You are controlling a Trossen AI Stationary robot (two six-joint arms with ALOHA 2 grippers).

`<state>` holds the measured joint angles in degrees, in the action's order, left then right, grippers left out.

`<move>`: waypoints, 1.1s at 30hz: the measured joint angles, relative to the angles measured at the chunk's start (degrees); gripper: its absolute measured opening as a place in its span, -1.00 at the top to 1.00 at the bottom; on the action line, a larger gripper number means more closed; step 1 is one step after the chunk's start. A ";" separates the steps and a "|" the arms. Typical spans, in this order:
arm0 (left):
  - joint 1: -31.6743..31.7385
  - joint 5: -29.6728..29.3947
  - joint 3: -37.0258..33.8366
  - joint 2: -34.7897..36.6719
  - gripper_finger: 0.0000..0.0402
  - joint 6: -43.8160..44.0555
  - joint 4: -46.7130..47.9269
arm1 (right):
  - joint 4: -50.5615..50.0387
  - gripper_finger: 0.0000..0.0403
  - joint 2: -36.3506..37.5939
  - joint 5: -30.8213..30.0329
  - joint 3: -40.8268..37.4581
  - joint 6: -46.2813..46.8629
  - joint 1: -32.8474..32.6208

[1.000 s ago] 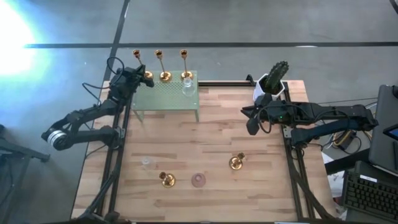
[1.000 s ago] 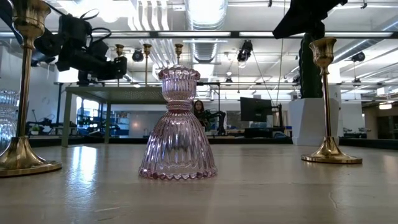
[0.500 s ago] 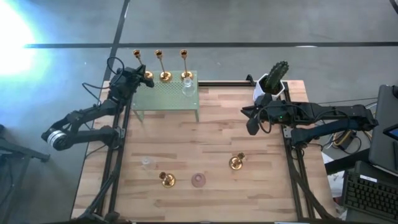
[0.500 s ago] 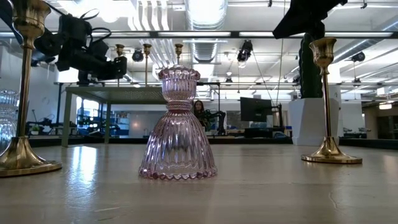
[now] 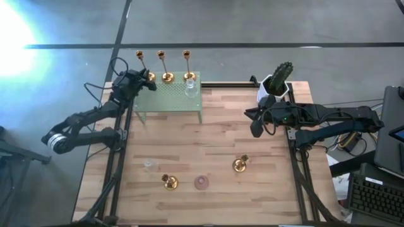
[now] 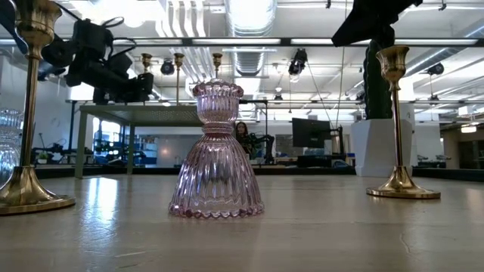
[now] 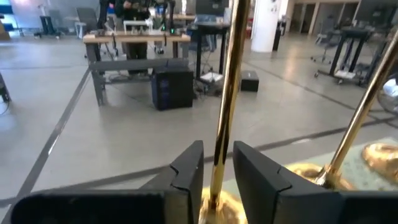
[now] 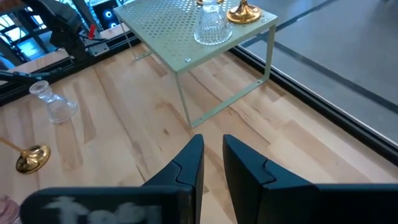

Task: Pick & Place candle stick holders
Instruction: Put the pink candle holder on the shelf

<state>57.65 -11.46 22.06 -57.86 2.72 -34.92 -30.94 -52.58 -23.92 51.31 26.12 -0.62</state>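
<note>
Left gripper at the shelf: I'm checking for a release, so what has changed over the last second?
The left gripper has started to open at the leftmost tall brass holder, fingers still around its stem. The right gripper, green shelf and other holders stayed put.

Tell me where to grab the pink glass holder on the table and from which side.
Grip the pink glass holder at its narrow waist, coming straight down from above. It stands upright and apart from the brass holder beside it. The flared ribbed skirt looks too wide and sloped for the fingers to grip securely.
</note>
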 joint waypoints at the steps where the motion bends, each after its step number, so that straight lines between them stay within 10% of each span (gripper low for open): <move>1: 0.00 0.00 0.02 0.46 0.51 0.00 -0.16 | 0.00 0.74 0.00 0.03 0.00 0.17 0.00; 26: -0.04 7.36 0.07 18.82 0.02 1.49 18.73 | 0.00 0.74 0.00 1.50 0.00 0.49 0.00; 33: -0.04 18.53 0.09 28.34 0.02 4.20 25.73 | -0.04 0.74 -0.02 3.54 0.00 0.34 0.01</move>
<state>57.60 7.06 22.15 -29.52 6.92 -9.18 -30.98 -52.60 -20.38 51.31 26.46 -0.62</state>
